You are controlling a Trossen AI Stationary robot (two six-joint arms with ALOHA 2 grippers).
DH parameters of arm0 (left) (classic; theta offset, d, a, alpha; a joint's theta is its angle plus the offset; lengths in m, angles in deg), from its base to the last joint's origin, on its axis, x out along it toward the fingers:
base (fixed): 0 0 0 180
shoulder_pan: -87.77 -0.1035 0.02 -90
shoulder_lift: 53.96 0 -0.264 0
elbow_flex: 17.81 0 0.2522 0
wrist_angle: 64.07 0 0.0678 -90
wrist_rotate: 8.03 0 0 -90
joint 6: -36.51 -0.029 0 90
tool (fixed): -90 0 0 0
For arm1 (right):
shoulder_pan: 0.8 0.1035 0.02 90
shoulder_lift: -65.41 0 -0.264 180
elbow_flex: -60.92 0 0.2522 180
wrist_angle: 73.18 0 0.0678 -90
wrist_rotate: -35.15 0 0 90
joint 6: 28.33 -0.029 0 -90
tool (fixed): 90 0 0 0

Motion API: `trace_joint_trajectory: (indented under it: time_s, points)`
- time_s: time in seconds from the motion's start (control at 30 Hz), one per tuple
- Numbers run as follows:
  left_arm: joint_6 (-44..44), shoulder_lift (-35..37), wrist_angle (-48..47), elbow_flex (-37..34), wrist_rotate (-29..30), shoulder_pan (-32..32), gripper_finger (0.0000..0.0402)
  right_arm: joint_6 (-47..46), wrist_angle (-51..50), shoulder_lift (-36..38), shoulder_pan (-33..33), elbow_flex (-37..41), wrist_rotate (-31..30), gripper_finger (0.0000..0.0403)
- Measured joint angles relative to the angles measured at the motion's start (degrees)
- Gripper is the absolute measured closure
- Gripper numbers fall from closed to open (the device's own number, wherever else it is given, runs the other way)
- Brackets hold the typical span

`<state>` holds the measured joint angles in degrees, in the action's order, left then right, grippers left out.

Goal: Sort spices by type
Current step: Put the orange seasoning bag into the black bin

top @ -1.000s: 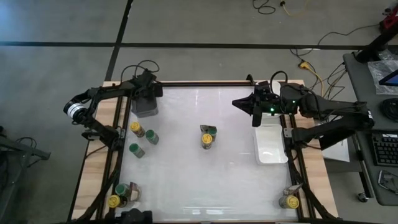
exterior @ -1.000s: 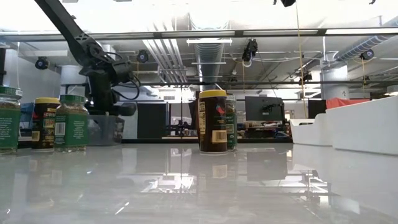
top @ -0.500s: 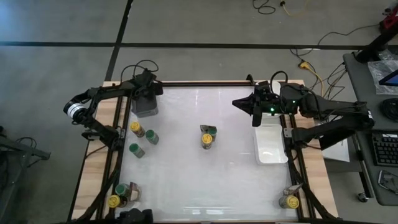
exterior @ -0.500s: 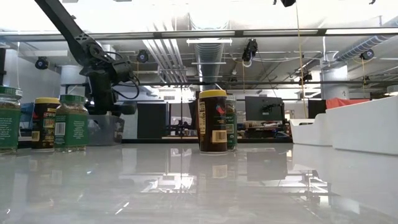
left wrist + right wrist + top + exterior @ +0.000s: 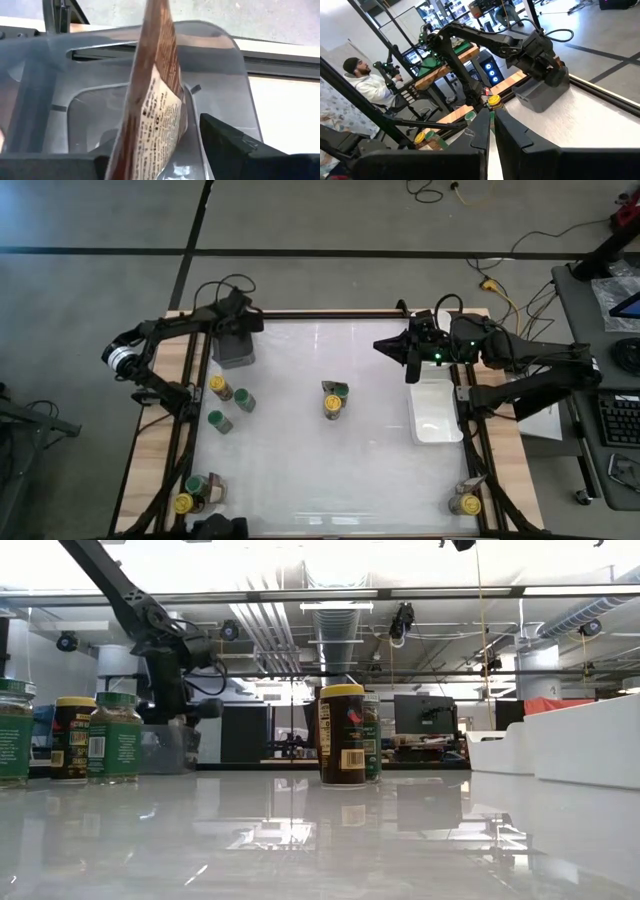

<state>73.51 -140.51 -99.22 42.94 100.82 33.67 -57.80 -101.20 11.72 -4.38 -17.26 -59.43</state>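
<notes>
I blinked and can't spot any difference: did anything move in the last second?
Barely. The left gripper over the grey cup rose slightly; a gap shows between one finger and the brown packet. The right gripper stayed shut by the white tray; no jars moved.

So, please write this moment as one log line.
left gripper: over grey bin, jaws open around brown packet | right gripper: shut, near white tray

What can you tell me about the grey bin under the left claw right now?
The grey bin is a square, translucent grey plastic container with rounded corners, standing upright at the table's far left corner. A brown packet with a printed label stands tilted inside it, leaning against a wall. The left claw hangs directly over its opening, fingers apart either side of the packet.
</notes>
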Motion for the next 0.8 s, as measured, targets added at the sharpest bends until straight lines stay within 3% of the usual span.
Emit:
trace_joint_trajectory:
  time_s: [0.27,0.8]
  points:
    - [1.6,0.7,-7.7,2.4,-1.9,0.3,0.0248,0.5,0.0,0.0,0.1,0.0,0.0,0.0385]
    - [-0.7,5.5,-7.0,2.9,-0.5,0.4,0.0248,1.0,0.0,-1.3,0.0,0.0,0.0,0.0385]
